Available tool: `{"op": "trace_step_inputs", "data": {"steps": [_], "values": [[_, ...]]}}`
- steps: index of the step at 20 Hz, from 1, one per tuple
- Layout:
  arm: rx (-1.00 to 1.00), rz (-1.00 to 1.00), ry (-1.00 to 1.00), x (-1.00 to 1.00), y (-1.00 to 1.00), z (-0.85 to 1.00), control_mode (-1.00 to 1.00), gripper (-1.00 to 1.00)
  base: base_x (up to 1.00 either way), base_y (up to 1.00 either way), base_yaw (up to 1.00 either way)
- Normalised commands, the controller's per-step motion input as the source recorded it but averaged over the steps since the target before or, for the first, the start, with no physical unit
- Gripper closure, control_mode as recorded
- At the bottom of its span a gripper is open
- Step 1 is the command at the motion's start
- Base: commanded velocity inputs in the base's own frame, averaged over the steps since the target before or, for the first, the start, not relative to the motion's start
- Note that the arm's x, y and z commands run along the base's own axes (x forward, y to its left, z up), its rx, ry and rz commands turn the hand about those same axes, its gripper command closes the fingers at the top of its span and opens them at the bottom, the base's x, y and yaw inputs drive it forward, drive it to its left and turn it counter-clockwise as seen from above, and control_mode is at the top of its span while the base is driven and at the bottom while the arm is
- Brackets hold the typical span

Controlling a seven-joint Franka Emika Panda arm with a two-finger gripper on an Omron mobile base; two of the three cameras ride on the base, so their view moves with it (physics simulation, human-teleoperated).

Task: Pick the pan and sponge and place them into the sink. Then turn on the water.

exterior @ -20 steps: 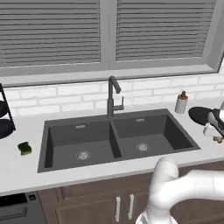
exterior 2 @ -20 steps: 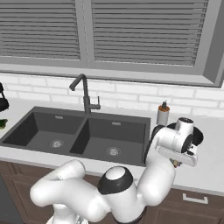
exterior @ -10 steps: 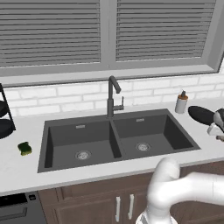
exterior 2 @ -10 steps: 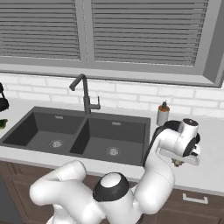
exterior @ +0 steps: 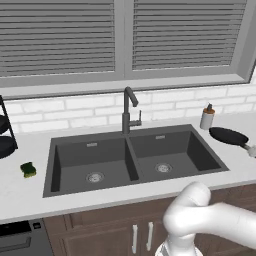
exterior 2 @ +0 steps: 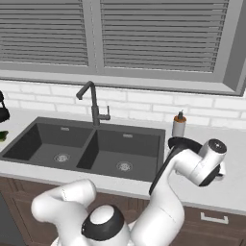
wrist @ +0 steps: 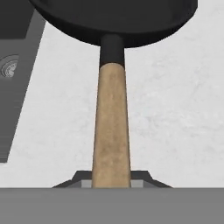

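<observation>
Closest to me in the hand view, my gripper [wrist: 111, 183] has its two fingers pressed against the sides of the pan's [wrist: 114, 19] light wooden handle, clamped on it near its free end. The handle runs straight away from me to the round black pan, which is empty and is held up above the pale speckled counter [wrist: 175, 109] to the right of the sink [exterior: 135, 157].

I see no readable writing or labels anywhere.

Further off, both dark grey basins hold nothing but their silver drains. The green and yellow sponge [exterior: 28, 169] lies on the counter left of the sink, well apart from the pan. Behind the divider stands the gooseneck faucet [exterior: 128, 110], and a small soap bottle [exterior: 206, 117] stands near the tiled wall.
</observation>
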Motion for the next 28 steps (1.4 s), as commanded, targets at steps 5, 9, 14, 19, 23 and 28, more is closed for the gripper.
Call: {"op": "trace_step_inputs", "data": {"steps": [5, 9, 14, 19, 23, 28], "values": [[0.00, 0.21, -0.27, -0.05, 0.37, 0.41, -1.00, 1.00, 0.00, 0.00, 0.00], [0.00, 0.23, -0.27, 0.00, 0.50, 0.31, -1.00, 1.00, 0.00, 0.00, 0.00], [0.00, 0.26, -0.09, 0.00, 0.63, 0.09, -1.00, 1.00, 0.00, 0.00, 0.00], [0.00, 0.23, 0.09, 0.02, 0.57, 0.00, -1.00, 1.00, 0.00, 0.00, 0.00], [0.00, 0.20, 0.15, 0.27, 0.44, 0.00, -1.00, 1.00, 0.00, 0.00, 0.00], [0.00, 0.20, 0.07, 0.31, 0.38, 0.00, -1.00, 1.00, 0.00, 0.00, 0.00]]}}
